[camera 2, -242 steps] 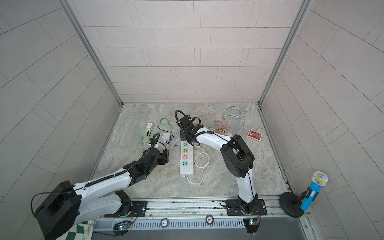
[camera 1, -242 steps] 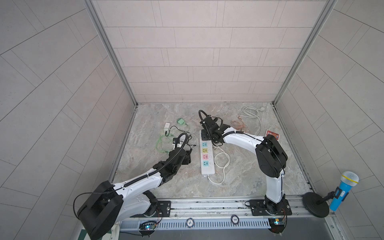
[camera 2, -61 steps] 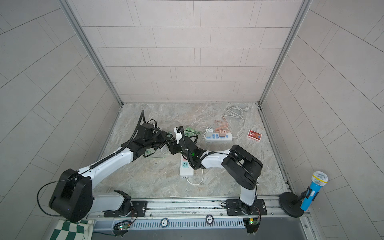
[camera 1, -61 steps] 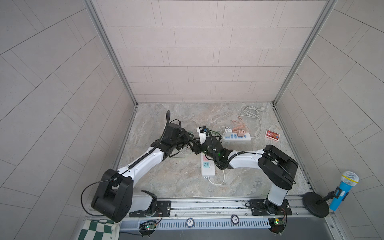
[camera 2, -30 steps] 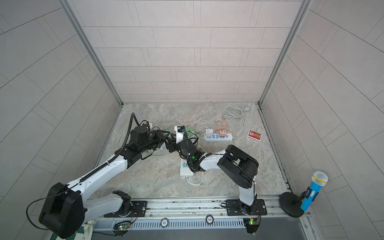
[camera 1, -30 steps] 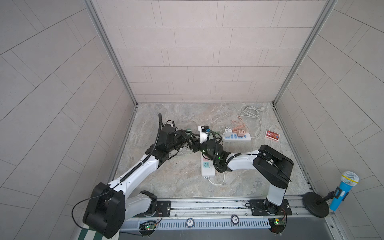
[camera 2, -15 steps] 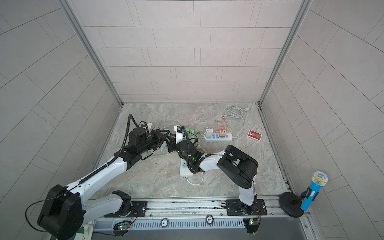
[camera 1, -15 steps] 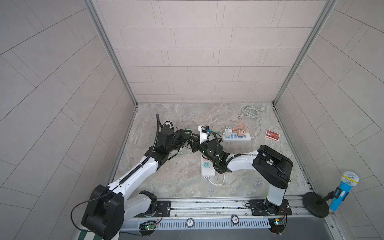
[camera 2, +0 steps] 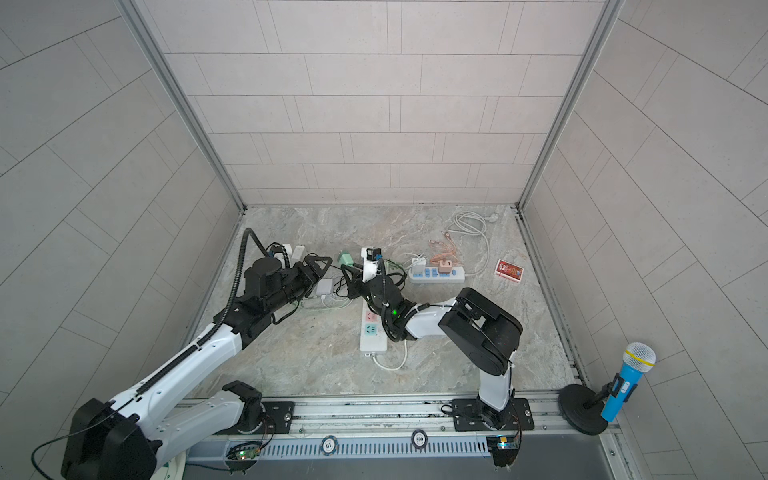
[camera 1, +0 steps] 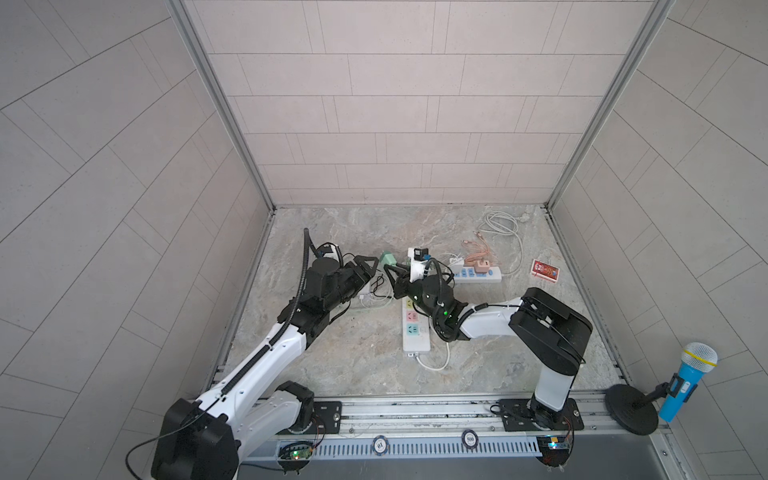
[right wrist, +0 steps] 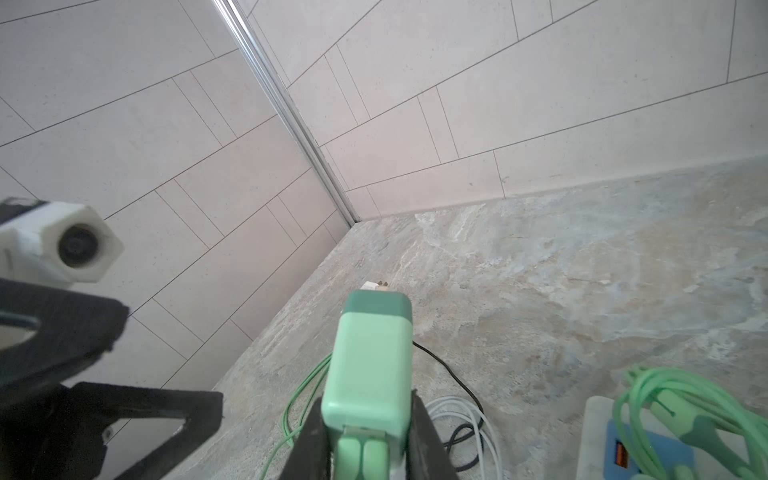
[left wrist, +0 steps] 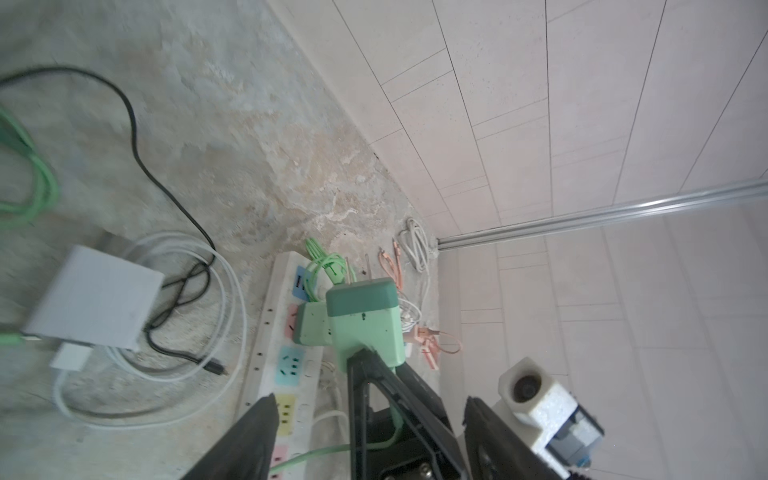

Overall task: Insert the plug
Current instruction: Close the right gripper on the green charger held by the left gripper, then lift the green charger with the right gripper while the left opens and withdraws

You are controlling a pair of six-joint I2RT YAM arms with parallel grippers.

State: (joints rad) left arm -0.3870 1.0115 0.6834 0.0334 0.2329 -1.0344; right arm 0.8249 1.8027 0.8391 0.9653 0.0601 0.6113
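In a top view the left pincer (camera 1: 370, 269) has just spread apart, releasing the green plug (camera 1: 388, 258) just ahead of it. In the left wrist view the right pincer (left wrist: 365, 357) clamps the plug, with the power strip (left wrist: 286, 357) close below. In the right wrist view the grip looks firm, so insertion now falls to the right arm.

Two round tokens lay on the front rail (camera 1: 415, 409) and were legible in both top views: a dark-rimmed token (camera 1: 380, 445) read "10" and a similar token (camera 1: 470, 437) well apart from it read "500." Print on the red card (camera 1: 545, 269) by the right wall and the socket markings on the white power strip (camera 1: 415, 332) were too small to read.
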